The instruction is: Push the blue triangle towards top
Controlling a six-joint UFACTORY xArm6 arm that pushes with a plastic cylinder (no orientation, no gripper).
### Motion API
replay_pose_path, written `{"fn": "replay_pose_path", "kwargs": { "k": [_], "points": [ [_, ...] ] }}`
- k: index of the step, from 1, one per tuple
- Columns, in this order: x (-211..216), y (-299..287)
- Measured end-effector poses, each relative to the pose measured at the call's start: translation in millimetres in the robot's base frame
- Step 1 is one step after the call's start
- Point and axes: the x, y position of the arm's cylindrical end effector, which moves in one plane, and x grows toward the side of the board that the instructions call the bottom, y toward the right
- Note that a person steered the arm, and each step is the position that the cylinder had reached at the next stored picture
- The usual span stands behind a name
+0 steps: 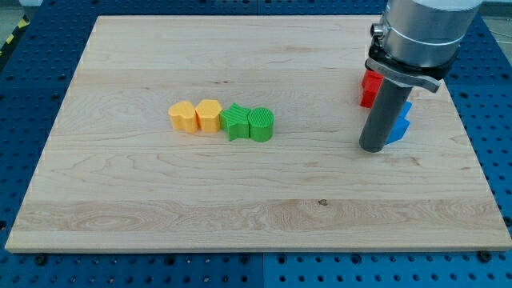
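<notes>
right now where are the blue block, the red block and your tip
blue block (402,122), camera view, its visible right side
red block (370,86), camera view, its visible left part
my tip (371,149), camera view, the rod's bottom end

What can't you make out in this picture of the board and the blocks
- Blue block: mostly hidden behind the rod in the camera view, so its triangle shape is not confirmed.
- Red block: partly covered by the arm's body; shape unclear.
- My tip: whether it touches the blue block cannot be told.
- Arm above the rod: cut off by the view's top.

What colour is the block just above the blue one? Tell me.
Red, seen in the camera view, partly hidden behind the rod.
</notes>
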Motion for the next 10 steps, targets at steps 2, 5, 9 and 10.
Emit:
{"fn": "replay_pose_path", "kwargs": {
  "k": [2,5,9,10],
  "points": [
    [31.7,6.5],
    [-2.3,32.1],
    [-44.8,-16.1],
    [-51.6,12.6]
  ]
}}
